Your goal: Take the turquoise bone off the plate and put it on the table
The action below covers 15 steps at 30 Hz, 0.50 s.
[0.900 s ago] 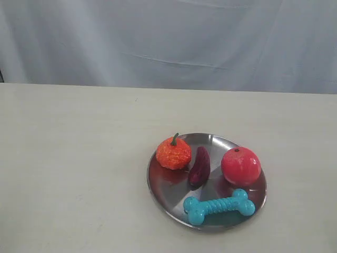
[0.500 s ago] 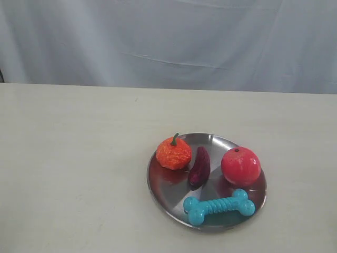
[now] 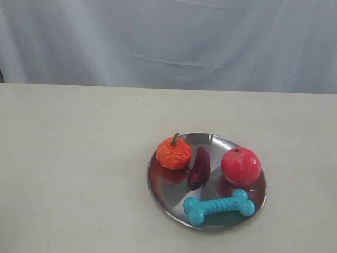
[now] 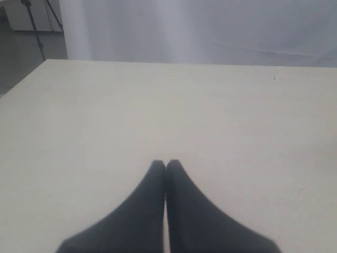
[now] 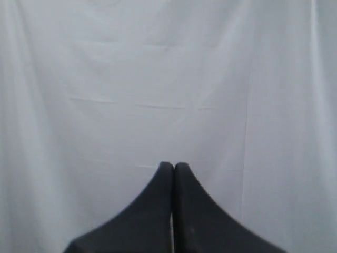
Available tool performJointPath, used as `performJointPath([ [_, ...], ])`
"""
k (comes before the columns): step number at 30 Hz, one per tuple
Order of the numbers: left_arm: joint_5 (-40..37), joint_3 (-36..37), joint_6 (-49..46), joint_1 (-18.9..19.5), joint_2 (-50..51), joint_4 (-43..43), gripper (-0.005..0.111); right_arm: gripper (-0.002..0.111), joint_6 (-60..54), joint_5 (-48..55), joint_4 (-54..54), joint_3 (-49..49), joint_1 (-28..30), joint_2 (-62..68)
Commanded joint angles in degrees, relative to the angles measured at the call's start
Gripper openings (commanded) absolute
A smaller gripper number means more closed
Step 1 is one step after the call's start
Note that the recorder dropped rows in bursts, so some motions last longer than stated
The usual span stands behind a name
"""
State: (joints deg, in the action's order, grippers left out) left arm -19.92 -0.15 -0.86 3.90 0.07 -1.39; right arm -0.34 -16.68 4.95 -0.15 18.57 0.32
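Note:
The turquoise bone (image 3: 219,206) lies on the near part of the round silver plate (image 3: 160,184), which rests on the cream table (image 3: 73,158). Neither arm shows in the exterior view. My left gripper (image 4: 165,163) is shut with nothing in it, above bare table (image 4: 105,116); the plate is out of that view. The right gripper (image 5: 174,165) is shut too, empty, and faces only the grey-white curtain (image 5: 158,79).
On the plate with the bone sit an orange toy pumpkin (image 3: 173,152), a dark purple toy vegetable (image 3: 200,166) and a red toy apple (image 3: 240,165). A grey curtain (image 3: 168,42) hangs behind the table's far edge. A tripod leg (image 4: 32,23) stands beyond the table's corner.

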Motion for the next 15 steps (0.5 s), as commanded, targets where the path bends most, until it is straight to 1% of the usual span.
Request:
performJointPath([
  [1, 0.3, 0.1, 0.2, -0.4, -0.1, -0.1, 0.000, -0.001, 6.4, -5.9, -0.1, 0.1, -0.2, -0.3],
  [4, 0.3, 0.1, 0.2, -0.4, -0.1, -0.1, 0.000, -0.001, 17.1, -12.3, 3.0, 0.1, -0.2, -0.3],
  [7, 0.3, 0.1, 0.2, -0.4, -0.1, -0.1, 0.000, -0.001, 22.1, -17.3, 5.2, 0.1, -0.2, -0.3],
  [9, 0.3, 0.1, 0.2, -0.4, -0.1, -0.1, 0.000, -0.001, 23.0, -14.5, 6.9, -0.8, -0.2, -0.3],
  [12, 0.3, 0.1, 0.2, -0.4, -0.1, -0.1, 0.000, -0.001, 21.7, -4.8, 7.0, -5.7, -0.2, -0.1],
  [15, 0.3, 0.1, 0.2, -0.4, -0.1, -0.1, 0.000, -0.001, 23.4, -0.1, 8.5, -11.1, -0.2, 4.7],
])
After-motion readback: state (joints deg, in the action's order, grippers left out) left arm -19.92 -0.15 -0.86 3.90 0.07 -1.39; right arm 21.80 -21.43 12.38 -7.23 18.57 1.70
